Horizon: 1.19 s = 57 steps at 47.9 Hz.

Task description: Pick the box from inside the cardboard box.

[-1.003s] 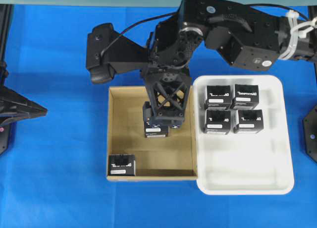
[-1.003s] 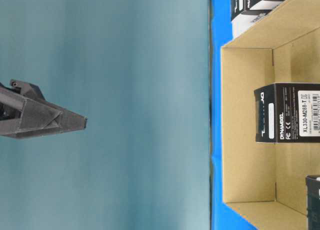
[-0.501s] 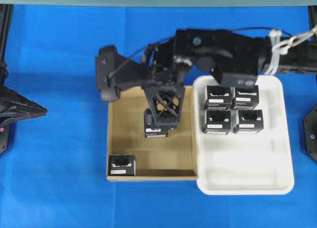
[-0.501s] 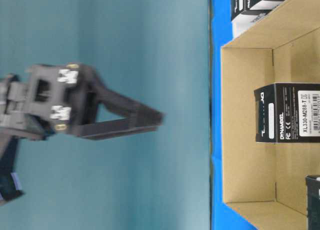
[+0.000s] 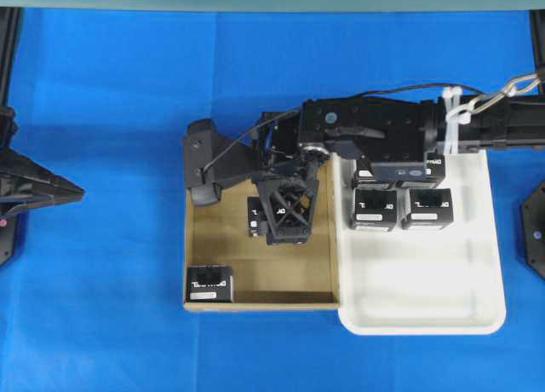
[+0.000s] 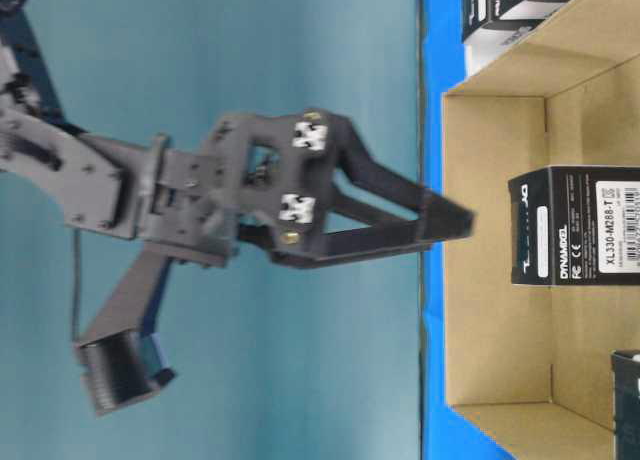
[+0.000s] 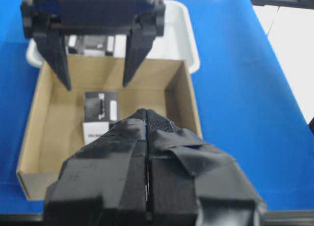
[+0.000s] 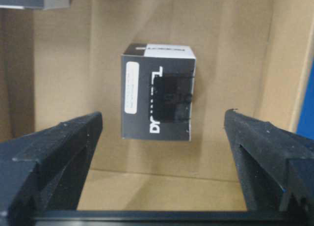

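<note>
Right wrist view: my right gripper hangs wide open above the box inside the cardboard box.

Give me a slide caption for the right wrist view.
Open right gripper framing a black box on the cardboard box floor.

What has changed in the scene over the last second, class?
The right gripper has come down toward the box in the cardboard box, open and holding nothing. The left gripper, shut, the corner box and the tray's boxes stayed put.
</note>
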Each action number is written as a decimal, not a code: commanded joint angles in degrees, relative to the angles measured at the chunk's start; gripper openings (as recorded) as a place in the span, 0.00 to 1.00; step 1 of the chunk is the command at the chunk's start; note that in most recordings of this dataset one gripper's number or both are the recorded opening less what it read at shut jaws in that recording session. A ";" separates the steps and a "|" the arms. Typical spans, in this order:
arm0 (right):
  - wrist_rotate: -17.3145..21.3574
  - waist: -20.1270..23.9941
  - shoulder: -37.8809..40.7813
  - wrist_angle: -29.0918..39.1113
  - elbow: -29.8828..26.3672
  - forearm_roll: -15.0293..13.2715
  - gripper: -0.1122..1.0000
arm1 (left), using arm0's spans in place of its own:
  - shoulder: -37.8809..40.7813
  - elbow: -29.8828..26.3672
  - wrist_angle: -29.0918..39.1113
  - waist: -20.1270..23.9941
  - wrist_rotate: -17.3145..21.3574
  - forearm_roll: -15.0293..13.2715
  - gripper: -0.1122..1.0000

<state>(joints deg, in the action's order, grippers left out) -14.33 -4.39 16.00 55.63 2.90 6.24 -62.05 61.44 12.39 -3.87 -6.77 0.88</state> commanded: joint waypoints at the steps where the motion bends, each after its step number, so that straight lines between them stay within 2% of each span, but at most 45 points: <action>1: 0.09 0.26 0.53 -1.41 0.62 0.09 1.00 | 0.53 -1.23 -0.26 -0.09 0.09 0.09 0.04; 57: 0.44 0.53 7.21 -7.82 3.60 0.79 1.00 | 0.79 -1.05 -0.26 -0.09 0.09 0.09 0.04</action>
<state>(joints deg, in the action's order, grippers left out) -14.06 -4.22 23.12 48.25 6.59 6.86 -61.88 61.44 12.39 -3.87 -6.77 0.88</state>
